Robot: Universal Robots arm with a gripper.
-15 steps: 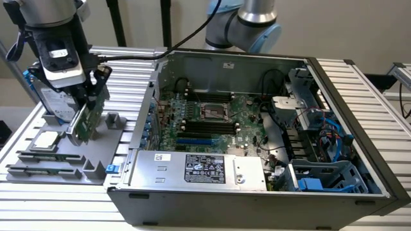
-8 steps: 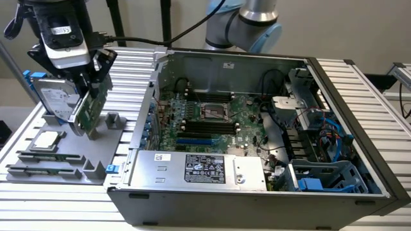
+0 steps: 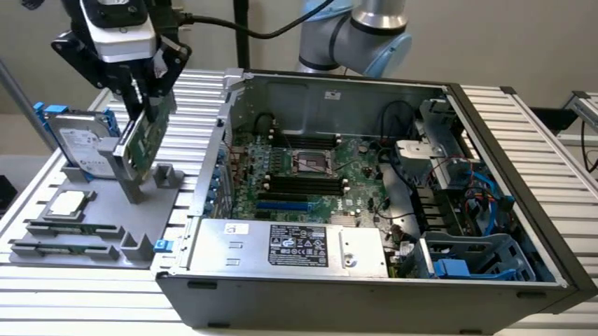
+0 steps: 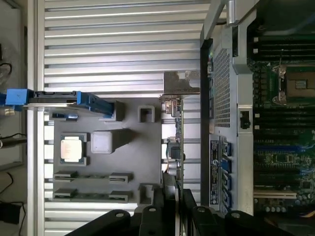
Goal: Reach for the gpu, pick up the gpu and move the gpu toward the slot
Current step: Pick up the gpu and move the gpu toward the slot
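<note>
The gpu stands on edge, tilted, above the grey holder tray beside the open computer case, its silver bracket leading in the wrist view. The tool is clamped on its upper edge, fingers pressing both faces, likely so the card stays edge-on for a slot. The hard drive and processor sit in the tray on the table.

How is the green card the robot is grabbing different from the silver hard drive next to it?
The green card is thin bare circuit board; the hard drive is a thicker silver box with blue rails. The gripper is closed on the card's top edge; nothing touches the drive. The card has a silver bracket at one end; the drive carries a label. Both stand on edge at the grey holder.
</note>
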